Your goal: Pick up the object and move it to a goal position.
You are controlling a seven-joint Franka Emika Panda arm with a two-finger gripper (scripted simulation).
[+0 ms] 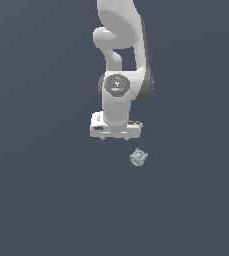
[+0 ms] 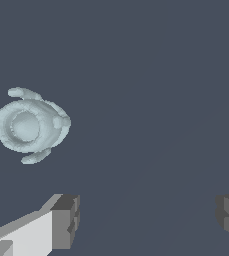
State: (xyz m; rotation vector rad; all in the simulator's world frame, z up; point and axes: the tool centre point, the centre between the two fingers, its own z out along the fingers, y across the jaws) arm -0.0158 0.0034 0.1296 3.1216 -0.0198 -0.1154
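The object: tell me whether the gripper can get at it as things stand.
Probably yes. The object lies alone on the bare surface, nothing near it. The gripper is open and empty, but the object sits off to the exterior view's right, outside the fingers, so it must shift over first.

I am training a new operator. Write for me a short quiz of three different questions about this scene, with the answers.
1. True or false: the gripper already holds the object.
2. Multiple choice: in the exterior view, the object lies (A) directly between the fingers, (B) below the gripper and toward that view's right, (C) on top of the arm.
3. Fill in: in the wrist view the two fingers stand wide ____.

Key: 1 false, the object lies apart from the gripper. 2 B. 3 apart, with nothing between them.
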